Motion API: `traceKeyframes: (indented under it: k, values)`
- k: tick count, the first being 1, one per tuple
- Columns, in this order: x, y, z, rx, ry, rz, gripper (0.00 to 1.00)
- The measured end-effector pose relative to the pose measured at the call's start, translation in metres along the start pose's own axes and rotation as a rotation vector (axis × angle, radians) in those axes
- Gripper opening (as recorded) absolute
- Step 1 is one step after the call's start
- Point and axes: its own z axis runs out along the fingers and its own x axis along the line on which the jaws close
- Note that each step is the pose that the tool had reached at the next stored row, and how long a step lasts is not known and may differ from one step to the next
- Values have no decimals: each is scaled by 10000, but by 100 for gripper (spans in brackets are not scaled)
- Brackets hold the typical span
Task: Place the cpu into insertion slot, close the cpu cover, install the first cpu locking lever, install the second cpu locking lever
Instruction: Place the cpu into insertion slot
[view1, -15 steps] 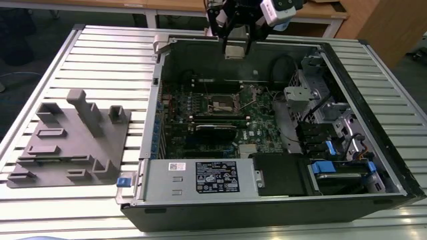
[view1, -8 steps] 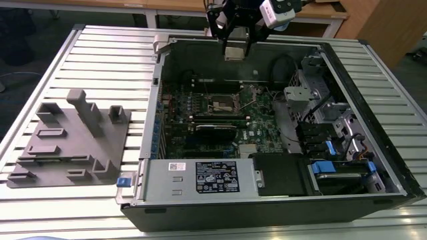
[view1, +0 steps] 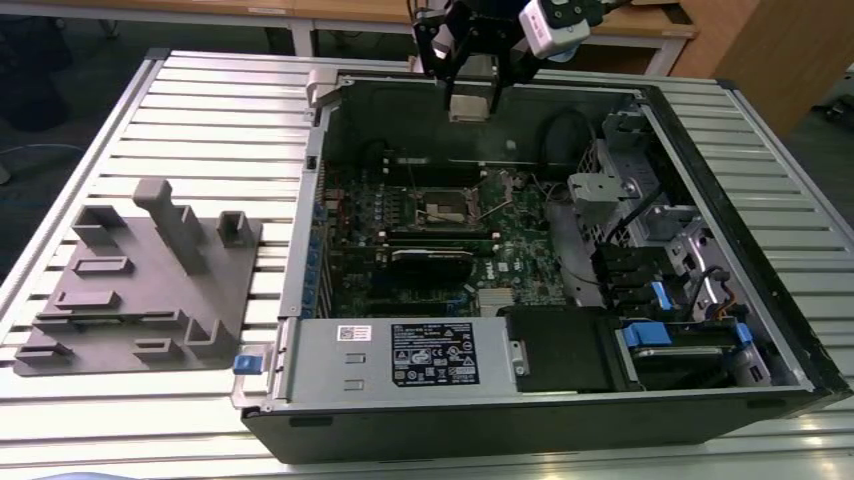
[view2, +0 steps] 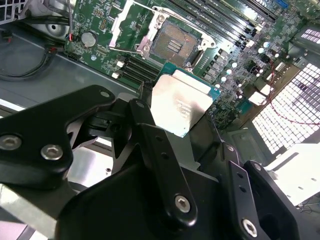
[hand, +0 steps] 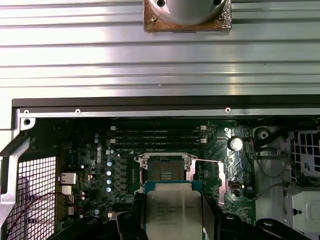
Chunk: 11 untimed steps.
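My gripper hangs over the far wall of the open computer case, shut on the cpu, a small silver-tan square. In both wrist views the cpu sits flat between the black fingers, its metal top facing the cameras. The insertion slot lies bare on the green board, below and ahead of the chip. The cpu cover stands swung open beside the slot. A thin wire lever stands loose next to the socket.
A grey moulded fixture tray lies on the slatted metal table at the exterior view's left. Inside the case are a labelled power supply, drive bays with blue tabs, black cables and memory slots.
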Motion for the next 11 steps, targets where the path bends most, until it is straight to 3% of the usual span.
traceKeyframes:
  k: [11]
  values:
    - [0, -3, 33, -5, 1, 1, 54]
